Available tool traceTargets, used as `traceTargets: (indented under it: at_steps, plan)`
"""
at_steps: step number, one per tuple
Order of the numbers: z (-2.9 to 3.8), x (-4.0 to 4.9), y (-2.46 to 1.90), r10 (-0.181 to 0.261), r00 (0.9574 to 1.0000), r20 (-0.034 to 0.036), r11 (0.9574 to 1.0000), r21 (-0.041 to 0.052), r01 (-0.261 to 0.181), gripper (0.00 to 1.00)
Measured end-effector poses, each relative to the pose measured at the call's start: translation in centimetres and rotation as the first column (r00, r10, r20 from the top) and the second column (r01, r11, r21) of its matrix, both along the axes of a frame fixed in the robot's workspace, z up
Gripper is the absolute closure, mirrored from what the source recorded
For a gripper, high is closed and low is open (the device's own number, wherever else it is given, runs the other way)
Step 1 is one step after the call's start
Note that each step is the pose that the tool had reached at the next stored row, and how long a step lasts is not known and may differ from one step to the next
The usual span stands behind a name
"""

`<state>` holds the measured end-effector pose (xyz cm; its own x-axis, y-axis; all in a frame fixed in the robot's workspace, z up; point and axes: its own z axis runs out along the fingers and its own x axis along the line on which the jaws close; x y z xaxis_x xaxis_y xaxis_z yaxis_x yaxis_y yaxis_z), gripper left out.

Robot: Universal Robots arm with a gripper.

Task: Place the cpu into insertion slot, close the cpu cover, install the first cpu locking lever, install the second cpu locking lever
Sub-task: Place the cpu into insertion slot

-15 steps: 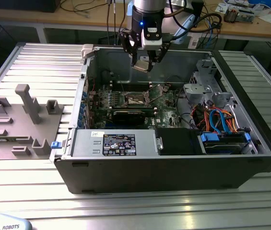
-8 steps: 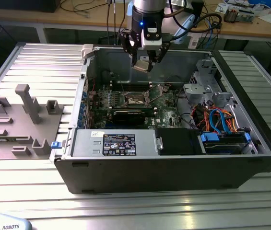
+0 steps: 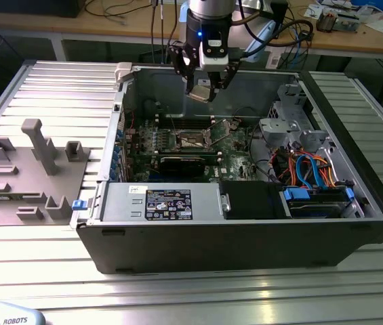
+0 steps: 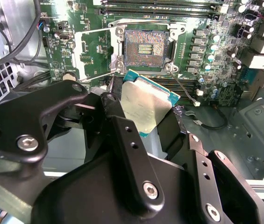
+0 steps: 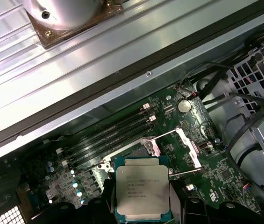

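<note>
I have the cpu (image 4: 146, 105) gripped by its edges in the tool (image 3: 203, 88), raised above the motherboard (image 4: 216, 70) and not touching it. Its silvery top shows in the first wrist view. In the second wrist view the tool's black fingers (image 4: 122, 135) cover the chip's near edge, so I cannot make out how deep the grip goes. Past the chip lies the insertion slot (image 4: 146, 46), bare, with its contact field exposed. The cpu cover (image 4: 94, 49) is swung open just beside the slot, though I cannot judge its angle. One thin locking lever (image 4: 99, 77) sticks out near the cover, and I find the other hard to trace. The board lies inside the open computer case (image 3: 245, 230), which rests on a ribbed metal surface (image 3: 191, 298), and a grey fixture block (image 3: 28, 169) lies at the exterior view's left.
</note>
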<state>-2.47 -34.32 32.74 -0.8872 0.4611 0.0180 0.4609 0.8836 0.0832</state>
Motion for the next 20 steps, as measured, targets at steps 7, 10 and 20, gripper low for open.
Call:
traceTargets:
  at_steps: [7, 10, 20]
  plan:
    - [-0.02, 0.00, 0.00, -0.003, 1.0000, 0.0000, 1.0000, -0.0001, 0.003, 0.46]
    - [-0.04, 0.00, 0.00, -0.005, 1.0000, 0.0000, 1.0000, 0.0000, 0.005, 0.46]
    - [-0.09, 0.00, 0.00, -0.012, 0.9999, 0.0002, 0.9998, -0.0166, 0.012, 0.46]
